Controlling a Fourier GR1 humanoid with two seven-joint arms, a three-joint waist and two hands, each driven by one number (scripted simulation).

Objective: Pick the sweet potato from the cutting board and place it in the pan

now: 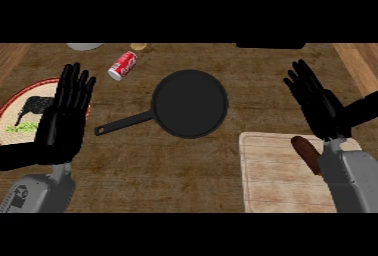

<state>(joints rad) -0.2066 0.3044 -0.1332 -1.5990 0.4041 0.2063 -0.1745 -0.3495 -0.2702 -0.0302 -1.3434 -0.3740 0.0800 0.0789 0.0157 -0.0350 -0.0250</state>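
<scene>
Nothing was picked yet: your right robot hand [317, 107], fingers wide, had to close round the sweet potato [305, 154].

Brown wooden counter [148, 170]: mottled grain. Round black frying pan [190, 102], handle the same. Oblong reddish-brown sweet potato [304, 150]. Pale beige wooden cutting board [277, 175]: faint streaks. Red cylindrical soda can [122, 65]: white markings. Oval cream mat [15, 107]: red rim, black figure, green patch.

Brown sweet potato [304, 151] lies on cutting board [277, 175]; black pan [190, 103] beside.
</scene>
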